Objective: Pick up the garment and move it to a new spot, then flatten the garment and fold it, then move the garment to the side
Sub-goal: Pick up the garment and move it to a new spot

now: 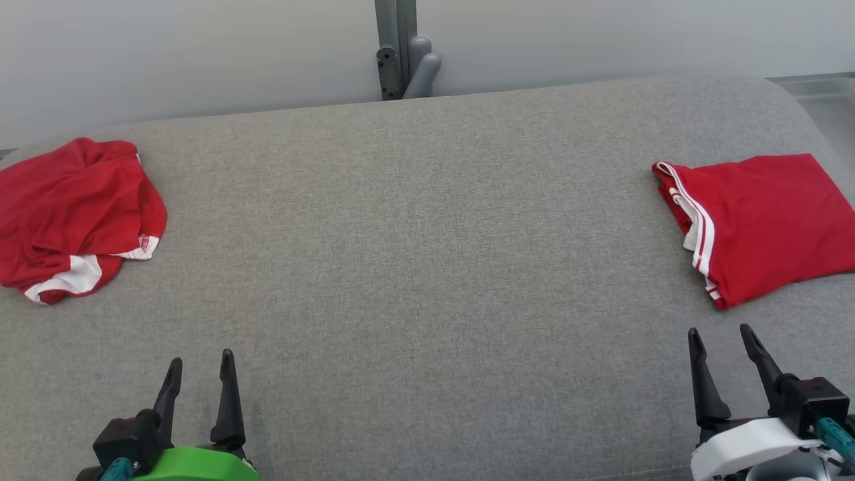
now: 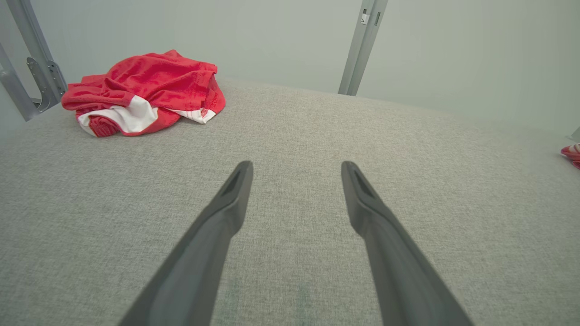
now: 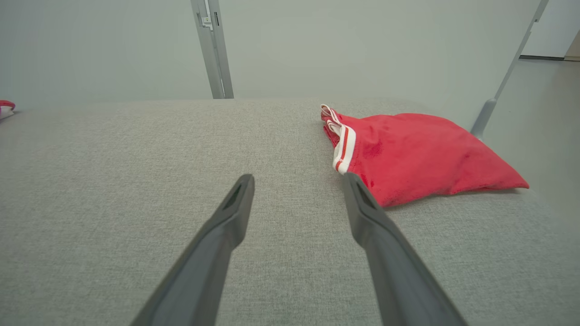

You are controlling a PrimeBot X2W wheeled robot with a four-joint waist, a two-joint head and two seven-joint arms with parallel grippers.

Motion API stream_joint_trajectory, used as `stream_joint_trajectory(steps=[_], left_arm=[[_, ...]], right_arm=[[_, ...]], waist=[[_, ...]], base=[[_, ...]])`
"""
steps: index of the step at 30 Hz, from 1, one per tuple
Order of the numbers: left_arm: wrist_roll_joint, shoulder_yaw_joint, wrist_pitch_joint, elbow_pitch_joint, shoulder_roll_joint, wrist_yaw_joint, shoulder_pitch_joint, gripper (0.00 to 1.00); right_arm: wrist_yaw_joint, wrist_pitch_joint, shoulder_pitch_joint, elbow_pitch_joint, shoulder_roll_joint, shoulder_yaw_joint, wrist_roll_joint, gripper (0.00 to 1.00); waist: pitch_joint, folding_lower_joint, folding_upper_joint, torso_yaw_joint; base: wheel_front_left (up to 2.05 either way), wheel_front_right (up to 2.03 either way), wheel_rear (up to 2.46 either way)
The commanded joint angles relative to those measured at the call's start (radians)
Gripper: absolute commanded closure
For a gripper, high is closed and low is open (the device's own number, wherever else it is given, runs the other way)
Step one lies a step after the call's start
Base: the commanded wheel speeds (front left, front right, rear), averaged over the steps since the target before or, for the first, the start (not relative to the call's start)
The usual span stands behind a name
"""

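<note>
Grey fabric covers the wide padded surface (image 1: 427, 267) that runs from edge to edge in front of a pale wall.

At its far left lies a crumpled red garment (image 1: 73, 214) with white trim, bunched in a loose heap near the rim. It looks like the piece waiting to be picked up, left there so the middle is free for spreading.

Nearer the robot, the left gripper (image 1: 201, 357) hovers low over bare cloth, well apart from that heap. Its two dark fingers are spread wide with nothing between them, probably ready to reach out.

Behind the middle of the surface a metal post (image 1: 401, 47) stands against the wall.

On the right, the right gripper (image 1: 719, 330) is likewise parted and empty, its tips pointing toward a folded red garment (image 1: 768, 224) just beyond them without touching it. That piece lies flat with its white stripes on the left-hand edge, near the right rim. Judging by the neat shape, it seems already folded and set aside.
</note>
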State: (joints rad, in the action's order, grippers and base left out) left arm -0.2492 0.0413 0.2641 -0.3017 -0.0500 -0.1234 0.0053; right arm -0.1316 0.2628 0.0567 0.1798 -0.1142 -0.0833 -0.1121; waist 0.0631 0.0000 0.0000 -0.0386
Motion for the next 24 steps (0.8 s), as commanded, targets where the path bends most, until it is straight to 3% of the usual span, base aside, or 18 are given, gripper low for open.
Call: stream_joint_trajectory(steps=[1,5,10,20,24], left_arm=[[-0.005,0.0,0.0,0.002,-0.002,0.004,0.007,0.0],[-0.02,-0.002,0.0,0.017,-0.002,0.012,0.004,0.0],[-0.044,-0.011,0.0,0.055,-0.002,0.033,0.009,0.0],[-0.085,0.029,0.0,0.154,-0.002,0.094,0.092,0.0],[-0.092,0.064,0.0,0.183,-0.001,0.107,0.133,0.0]], right_arm=[[0.002,0.002,-0.002,0.001,0.001,0.002,0.006,0.0],[0.002,0.002,-0.016,-0.007,0.001,0.013,0.015,0.0],[0.002,0.002,-0.015,-0.036,-0.004,0.032,0.021,0.0],[0.002,0.002,-0.009,-0.066,-0.022,0.158,0.002,0.0],[0.002,0.002,-0.03,-0.059,-0.03,0.229,-0.014,0.0]], waist=[[-0.003,0.0,0.0,0.004],[-0.007,0.0,0.0,0.027],[-0.012,0.0,0.0,0.117],[-0.038,0.0,0.0,0.449],[-0.05,0.0,0.0,0.538]], base=[[0.0,0.0,0.0],[0.0,0.0,0.0],[0.0,0.0,0.0],[0.0,0.0,0.0],[0.0,0.0,0.0]])
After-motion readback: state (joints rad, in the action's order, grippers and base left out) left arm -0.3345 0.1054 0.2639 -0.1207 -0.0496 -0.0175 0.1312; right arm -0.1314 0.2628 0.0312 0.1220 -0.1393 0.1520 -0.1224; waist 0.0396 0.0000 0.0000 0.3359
